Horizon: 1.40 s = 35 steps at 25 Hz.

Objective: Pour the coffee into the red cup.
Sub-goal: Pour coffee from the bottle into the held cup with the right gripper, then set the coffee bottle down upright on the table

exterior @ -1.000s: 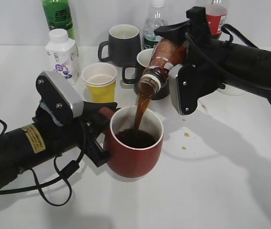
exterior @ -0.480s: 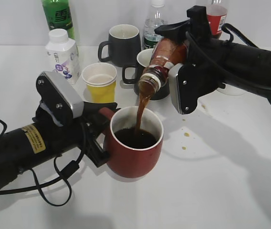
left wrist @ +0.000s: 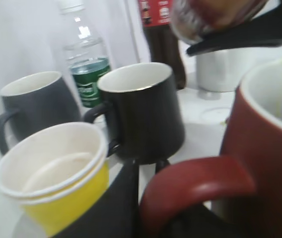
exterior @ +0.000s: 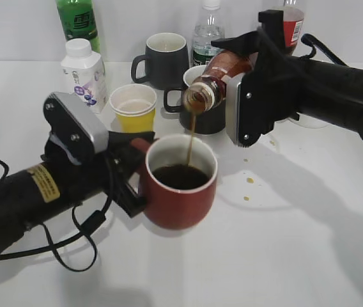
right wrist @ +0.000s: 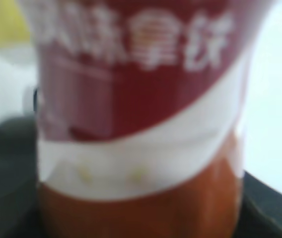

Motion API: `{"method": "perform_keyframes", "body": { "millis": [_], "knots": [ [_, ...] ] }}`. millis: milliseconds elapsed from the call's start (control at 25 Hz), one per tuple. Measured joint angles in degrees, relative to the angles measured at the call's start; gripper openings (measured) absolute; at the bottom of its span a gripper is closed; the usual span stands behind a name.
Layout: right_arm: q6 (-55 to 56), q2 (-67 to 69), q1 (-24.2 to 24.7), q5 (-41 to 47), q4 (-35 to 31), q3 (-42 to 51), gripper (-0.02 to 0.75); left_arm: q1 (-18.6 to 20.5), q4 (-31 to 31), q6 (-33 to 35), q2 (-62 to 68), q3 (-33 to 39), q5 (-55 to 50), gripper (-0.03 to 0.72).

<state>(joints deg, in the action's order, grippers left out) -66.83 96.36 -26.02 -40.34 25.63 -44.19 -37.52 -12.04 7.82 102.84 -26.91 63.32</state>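
Note:
The red cup [exterior: 178, 192] is held off the table by its handle in my shut left gripper [exterior: 133, 167]; it holds dark coffee. In the left wrist view the red handle [left wrist: 195, 186] sits between the black fingers and the cup wall [left wrist: 265, 148] fills the right side. My right gripper [exterior: 245, 70] is shut on the coffee bottle [exterior: 216, 75], tilted mouth-down above the cup. A thin brown stream [exterior: 192, 137] falls from its mouth into the cup. The bottle's red and white label [right wrist: 141, 84] fills the blurred right wrist view.
Behind the cup stand a yellow paper cup [exterior: 133, 109], a black mug [exterior: 197, 102], a grey mug [exterior: 163, 59], a white milk bottle [exterior: 84, 73], a green bottle [exterior: 78, 22], a water bottle [exterior: 207, 35] and a red-labelled bottle [exterior: 290, 22]. Small coffee drops [exterior: 250, 181] lie right of the cup.
The bottle has tipped back toward level, and the stream has thinned. The left gripper has lifted the red cup slightly and shifted it.

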Motion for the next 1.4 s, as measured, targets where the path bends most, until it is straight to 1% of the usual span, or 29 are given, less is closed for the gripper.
{"method": "perform_keyframes", "body": {
  "millis": [240,440,520,560,640,760,840,920,1000,1080,1200,1320,1400],
  "knots": [
    [10.7,0.0,0.0,1.6,0.0,0.0,0.504,0.0,5.4,0.0,0.0,0.0,2.0,0.071],
    [26.3,0.0,0.0,1.7,-0.1,-1.6,0.504,0.0,8.7,0.0,0.0,0.1,2.0,0.071],
    [33.4,0.0,0.0,1.6,-0.5,-2.3,0.504,0.0,11.0,0.0,-0.6,0.6,1.9,0.071],
    [36.9,0.0,0.0,1.4,-1.2,-2.6,0.504,0.0,13.1,0.0,-1.1,1.0,1.9,0.071],
    [42.3,0.0,0.0,0.7,-3.6,-2.8,0.504,0.0,16.5,0.1,-3.2,2.0,1.8,0.071],
    [47.5,0.0,0.0,-1.1,-9.9,-2.8,0.504,0.0,20.9,0.1,-6.8,3.7,2.0,0.071],
    [48.8,0.0,0.0,-2.0,-16.5,-2.9,0.504,0.0,24.0,0.1,-9.1,4.6,1.9,0.071],
    [49.3,0.0,0.0,-2.4,-23.3,-2.9,0.504,0.0,27.5,1.6,-11.3,5.3,2.1,0.071],
    [49.5,0.0,0.0,-2.3,-30.3,-2.9,0.504,0.0,31.7,5.2,-13.0,5.8,2.4,0.071],
    [49.5,0.0,0.0,-1.0,-34.9,-2.9,0.504,0.0,36.0,8.4,-14.0,5.9,2.4,0.07],
    [49.6,0.0,0.0,2.1,-40.2,-2.7,0.504,0.2,41.7,10.1,-14.2,5.9,2.3,0.07],
    [49.7,0.0,0.0,2.6,-45.2,-1.3,0.504,1.6,44.6,10.4,-14.2,5.9,2.3,0.07],
    [49.4,0.0,0.0,2.1,-48.0,0.5,0.504,3.5,45.3,10.5,-14.2,5.9,2.3,0.07]
  ]
}}
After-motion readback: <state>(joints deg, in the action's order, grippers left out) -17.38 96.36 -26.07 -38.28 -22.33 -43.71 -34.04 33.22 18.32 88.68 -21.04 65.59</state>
